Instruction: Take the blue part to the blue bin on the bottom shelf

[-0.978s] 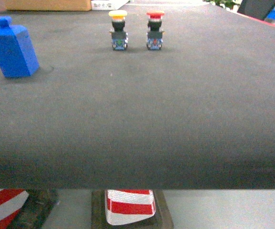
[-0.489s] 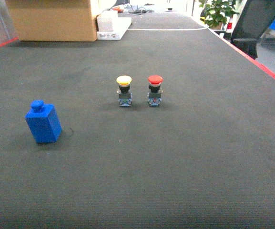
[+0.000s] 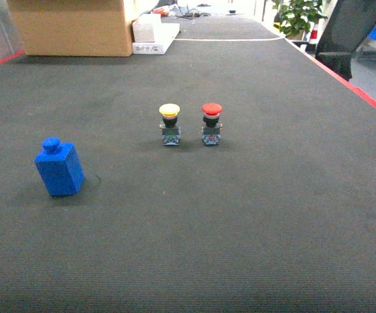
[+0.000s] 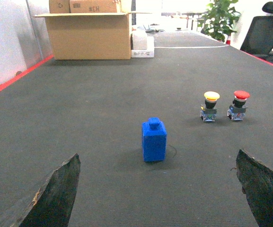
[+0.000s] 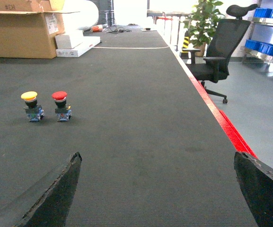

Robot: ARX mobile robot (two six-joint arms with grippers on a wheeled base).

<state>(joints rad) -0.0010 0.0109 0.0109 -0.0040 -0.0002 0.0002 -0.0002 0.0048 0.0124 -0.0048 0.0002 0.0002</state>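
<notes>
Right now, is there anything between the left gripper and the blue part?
Nothing: the left wrist view shows only bare dark mat between the open left gripper and the blue part, which stands upright straight ahead.

All three views are evenly and fairly brightly lit, apparently from overhead and from the far end of the room, where the background is washed out to near white. Only a short, soft shadow is cast by the blue part (image 3: 59, 167) onto the dark mat (image 3: 240, 215), and faint ones lie under the two push buttons (image 3: 190, 124). No glare is seen on the matte surface. The head view is slightly soft and grainy. In both wrist views the fingertips (image 4: 56, 194) at the lower corners are blurred and dark, probably too close for focus.
</notes>
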